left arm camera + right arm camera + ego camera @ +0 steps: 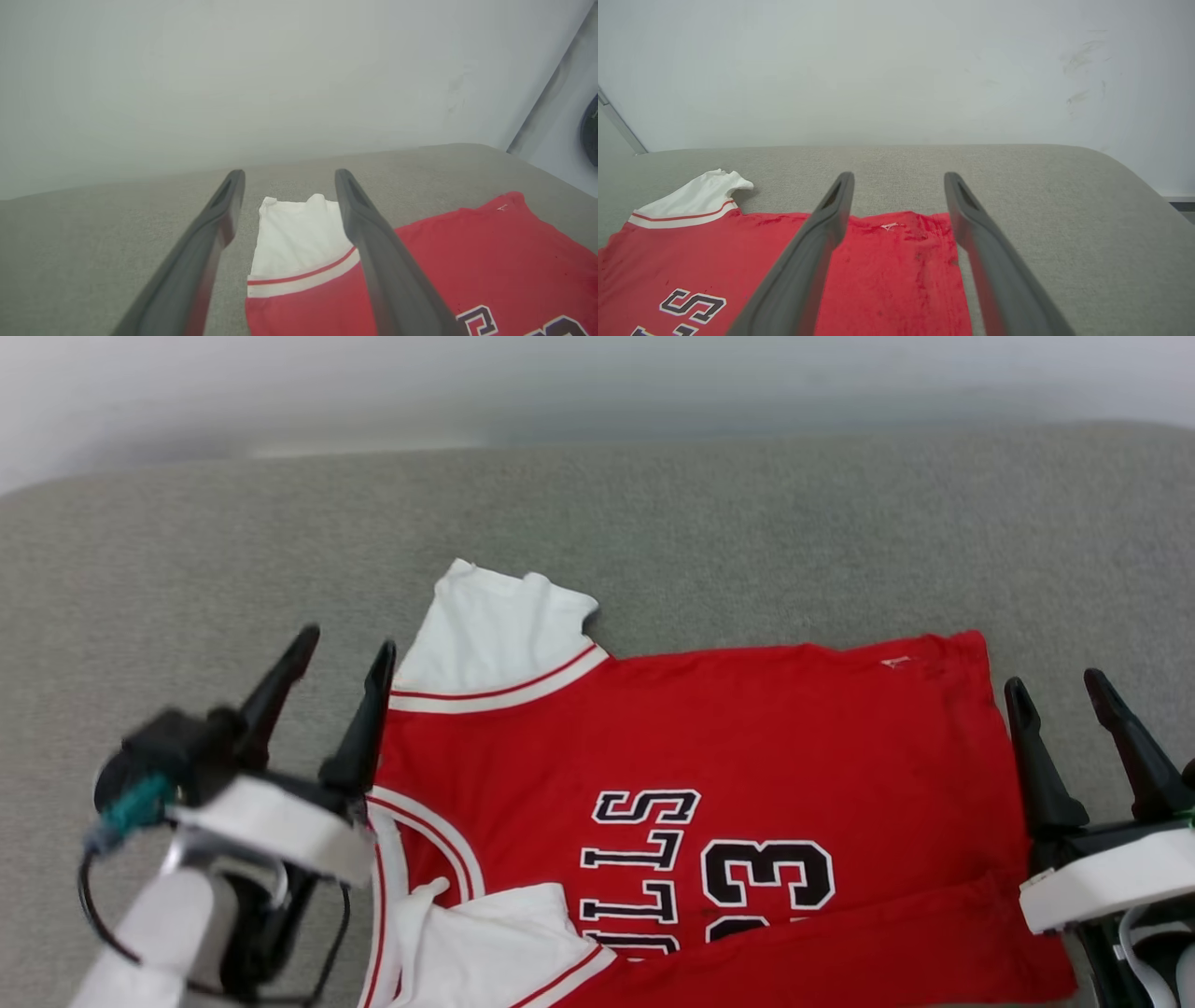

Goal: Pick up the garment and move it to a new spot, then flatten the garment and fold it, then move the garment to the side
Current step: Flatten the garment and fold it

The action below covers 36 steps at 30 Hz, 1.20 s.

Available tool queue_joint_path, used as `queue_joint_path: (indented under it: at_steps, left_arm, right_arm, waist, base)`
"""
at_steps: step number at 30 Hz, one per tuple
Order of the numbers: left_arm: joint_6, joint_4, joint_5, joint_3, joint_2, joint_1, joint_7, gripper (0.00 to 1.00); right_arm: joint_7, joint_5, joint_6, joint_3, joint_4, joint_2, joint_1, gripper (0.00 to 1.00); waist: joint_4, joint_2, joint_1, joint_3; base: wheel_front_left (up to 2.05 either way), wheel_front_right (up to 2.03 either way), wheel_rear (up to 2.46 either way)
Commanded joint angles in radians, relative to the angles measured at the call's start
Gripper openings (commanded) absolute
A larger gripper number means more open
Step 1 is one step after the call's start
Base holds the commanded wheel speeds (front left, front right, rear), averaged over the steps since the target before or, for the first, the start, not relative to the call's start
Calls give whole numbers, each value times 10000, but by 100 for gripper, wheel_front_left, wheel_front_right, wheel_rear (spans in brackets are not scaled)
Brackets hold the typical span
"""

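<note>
The garment (747, 747) lay on the grey padded surface (653, 523), near edge folded over; left tool (346, 642) and right tool (1055, 681) flanked it, both spread apart, empty.

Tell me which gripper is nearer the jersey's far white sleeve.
Left. The left gripper sits just beside the sleeve; the right gripper is at the hem, across the jersey.

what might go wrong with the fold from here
1. The far white sleeve is rumpled at its end; folding the jersey now may trap that crease.
2. The near red flap lies slanted over the number, so the next fold may come out skewed.
3. The left hand and right hand stand open at opposite ends; uneven grips could drag the cloth.
</note>
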Motion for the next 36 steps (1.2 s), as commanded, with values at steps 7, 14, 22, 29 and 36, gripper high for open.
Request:
queue_joint_path:
  at_steps: [7,14,22,29,36]
  left_arm:
    - [-548,774,-792,-389,1159,-3280,2887,100]
    - [-648,1469,-2141,-678,2607,-5340,6396,100]
    - [-383,2005,-3433,-916,3353,-6467,9838,100]
    - [378,2306,-3643,-1135,3564,-7117,11689,100]
    - [535,2653,-3398,-1365,3821,-7250,12220,100]
  right_arm:
    - [-148,-25,-4,253,-189,203,-792,100]
    - [-382,112,-4,596,-237,473,-1092,100]
    - [-648,181,-4,795,-96,664,-1135,100]
    - [-855,343,-4,1134,160,791,-1246,100]
    - [-933,383,-4,1176,137,577,-1289,100]
  waist:
    - [-940,0,0,1504]
    - [-1692,0,0,2332]
    - [-2144,0,0,2901]
    - [-2540,0,0,3379]
    - [-2752,0,0,3675]
  base:
    - [0,0,0]
    - [0,0,0]
    - [0,0,0]
    - [0,0,0]
    - [0,0,0]
